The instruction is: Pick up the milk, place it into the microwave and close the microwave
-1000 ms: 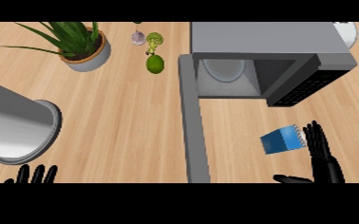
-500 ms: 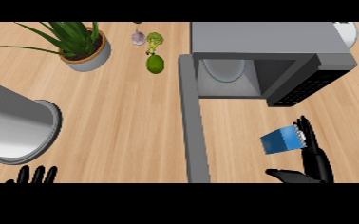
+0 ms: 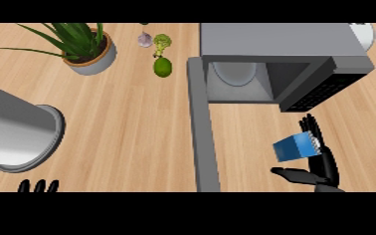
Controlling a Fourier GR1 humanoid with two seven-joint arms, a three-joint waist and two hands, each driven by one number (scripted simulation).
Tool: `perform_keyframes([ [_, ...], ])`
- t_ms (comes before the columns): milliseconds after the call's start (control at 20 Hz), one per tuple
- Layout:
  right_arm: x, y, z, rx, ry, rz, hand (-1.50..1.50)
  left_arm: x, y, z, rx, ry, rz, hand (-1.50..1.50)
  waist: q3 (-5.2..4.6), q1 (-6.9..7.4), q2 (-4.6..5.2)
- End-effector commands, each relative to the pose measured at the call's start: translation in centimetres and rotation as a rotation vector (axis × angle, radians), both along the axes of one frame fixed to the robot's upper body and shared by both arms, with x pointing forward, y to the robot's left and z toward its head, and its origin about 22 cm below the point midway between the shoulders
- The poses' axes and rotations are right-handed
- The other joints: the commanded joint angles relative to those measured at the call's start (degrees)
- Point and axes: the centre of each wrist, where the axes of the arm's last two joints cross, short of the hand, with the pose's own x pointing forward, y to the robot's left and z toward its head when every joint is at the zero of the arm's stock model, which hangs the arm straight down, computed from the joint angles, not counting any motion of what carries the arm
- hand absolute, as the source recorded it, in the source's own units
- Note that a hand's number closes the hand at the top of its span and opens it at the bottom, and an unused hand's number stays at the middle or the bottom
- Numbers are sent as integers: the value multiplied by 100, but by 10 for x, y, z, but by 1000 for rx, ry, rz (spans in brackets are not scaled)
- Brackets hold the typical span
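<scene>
milk [image 3: 294, 148]: blue carton sitting on the wooden counter [image 3: 132, 119] in front of the microwave [image 3: 279, 42], right of its open door [image 3: 323, 87] and apart from it.
right hand [image 3: 325, 163]: lying along the milk's right side. Fingers [image 3: 312, 129] are running straight up the carton's edge and the thumb [image 3: 292, 174] is reaching out under its near side. Hand is spread wide, not curling round the carton.
microwave: standing at the counter's far right, cavity facing the robot. Door is swung open toward the robot on the left. A pale round turntable [image 3: 235, 72] is showing inside.
open room: bare wood lying between the carton and the cavity mouth. The control panel's lower corner is sitting close to the right hand's fingertips.
microwave door [image 3: 206, 144]: running from the microwave's left front corner to the near edge, left of the milk and not touching it.
left hand [image 3: 37, 185]: only fingertips showing at the near edge, far left of the microwave, pointing up, relaxed, resting.
grey pot [image 3: 22, 139]: sitting at the left edge, well apart from the microwave.
far edge, left of microwave: potted plant [image 3: 92, 55], garlic [image 3: 144, 40], broccoli [image 3: 161, 42], green fruit [image 3: 162, 67].
</scene>
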Motion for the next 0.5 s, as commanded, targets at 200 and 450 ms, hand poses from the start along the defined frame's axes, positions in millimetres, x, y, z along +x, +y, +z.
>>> perform_keyframes([
  [200,27,21,1,-152,-67,-84,150,1,-2,-5,-3,-12,10,-150,2,34,12],
  [450,47,14,14,-163,-94,-106,150,12,11,-4,-8,-8,25,-150,-1,-1,11],
])
